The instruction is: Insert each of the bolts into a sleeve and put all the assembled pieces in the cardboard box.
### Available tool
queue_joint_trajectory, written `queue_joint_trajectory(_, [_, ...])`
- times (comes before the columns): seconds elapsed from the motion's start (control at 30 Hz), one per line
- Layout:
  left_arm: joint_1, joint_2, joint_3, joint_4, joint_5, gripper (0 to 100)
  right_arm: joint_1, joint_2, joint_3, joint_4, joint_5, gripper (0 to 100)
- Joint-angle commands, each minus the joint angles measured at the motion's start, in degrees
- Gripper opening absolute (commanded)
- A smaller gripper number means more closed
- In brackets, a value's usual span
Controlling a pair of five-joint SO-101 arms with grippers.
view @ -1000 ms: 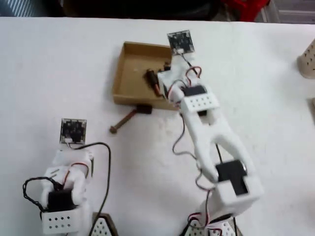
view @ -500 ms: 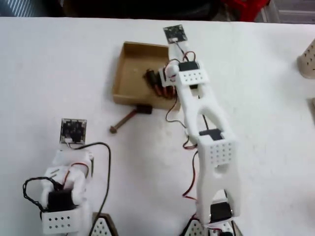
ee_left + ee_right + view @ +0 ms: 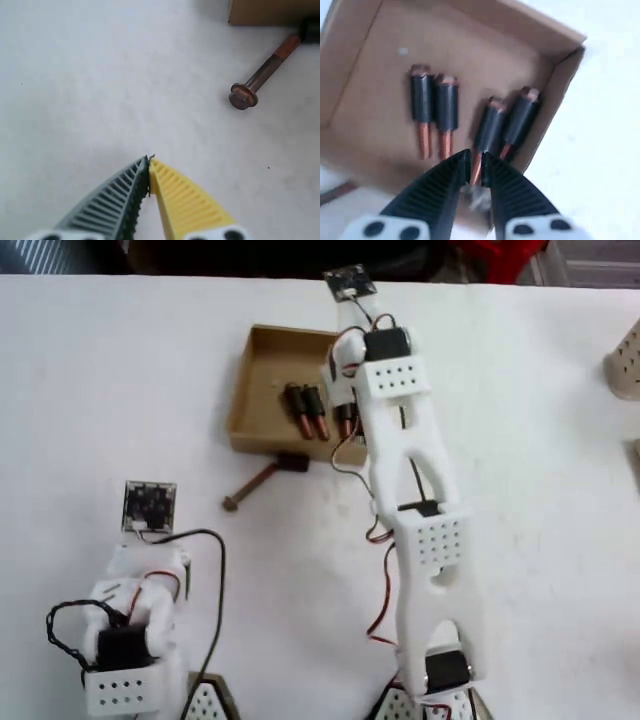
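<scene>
The cardboard box point(image 3: 258, 380) lies at the back of the table with several sleeved bolts in it point(image 3: 434, 107). My right gripper point(image 3: 476, 167) hangs over the box's near right corner, its fingers empty above the sleeved bolts. In the high view the right gripper point(image 3: 345, 430) shows at the box's right edge. A bare bolt point(image 3: 252, 487) lies on the table in front of the box, its tip at a black sleeve point(image 3: 292, 462). My left gripper point(image 3: 149, 162) is shut and empty, a short way from that bolt's head point(image 3: 243, 96).
A perforated white object point(image 3: 625, 360) stands at the table's right edge. White tabletop spreads to the left of the box and between the two arms. The left arm point(image 3: 130, 640) sits folded at the front left.
The right arm has stretched out straighter and its gripper has moved farther over the box. More sleeved bolts now show in the box. The left arm has not moved.
</scene>
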Motion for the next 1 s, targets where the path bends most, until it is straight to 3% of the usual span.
queue_joint_trajectory(0.0, [-0.92,0.40,0.00,0.18,-0.79,2,-3.65,-6.02,-6.15,10.68,0.53,1.6])
queue_joint_trajectory(0.2, [-1.01,0.40,0.00,0.18,-0.79,2,-5.93,-9.98,-1.32,12.09,0.53,1.6])
queue_joint_trajectory(0.5, [-1.01,0.40,0.00,0.18,-0.79,2,-11.91,-24.57,24.26,10.07,0.97,1.6])
queue_joint_trajectory(0.77, [-1.01,0.40,0.00,0.18,-0.79,2,-16.75,-33.54,48.88,-3.56,1.32,1.8])
queue_joint_trajectory(0.97, [-1.01,0.40,0.00,0.18,-0.79,2,-19.12,-35.21,64.62,-22.11,15.21,1.8])
